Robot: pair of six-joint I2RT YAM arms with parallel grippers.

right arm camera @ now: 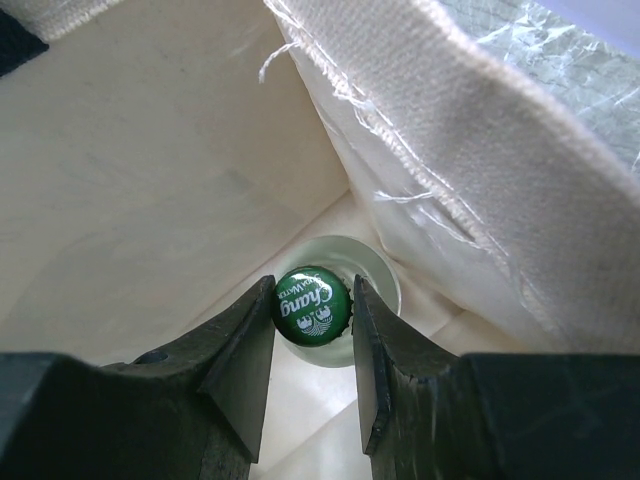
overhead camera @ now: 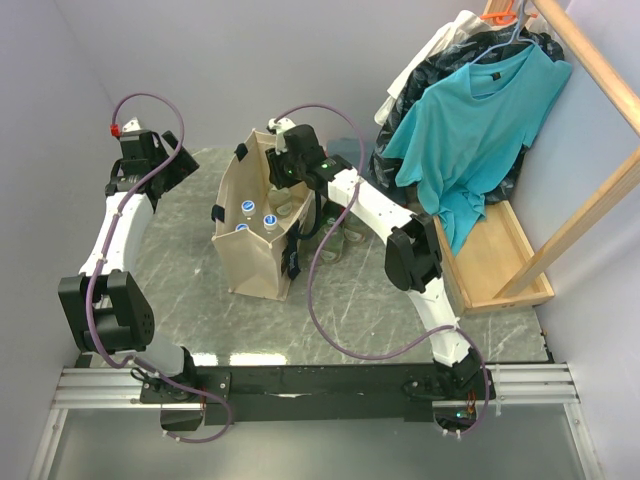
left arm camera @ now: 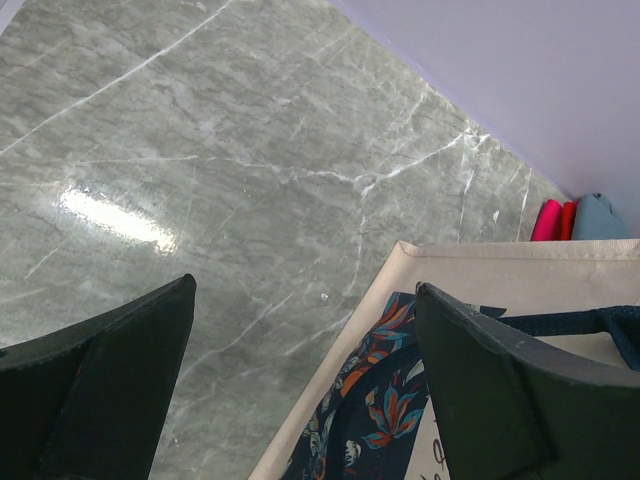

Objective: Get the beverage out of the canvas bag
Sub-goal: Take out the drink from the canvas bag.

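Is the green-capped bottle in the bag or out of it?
In the bag: the bottle, green cap showing, sits deep between the canvas walls, right gripper shut on it.

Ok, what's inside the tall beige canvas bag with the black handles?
Blue-capped bottles stand in the beige canvas bag, plus a green-capped bottle whose cap the right gripper pinches. The bottles' bodies and most of the bag's floor are hidden by its walls and the right arm.

Top: high, rear, looking down on worktop. Left wrist: above bare worktop, left of canvas bag. Right wrist: inside bag.
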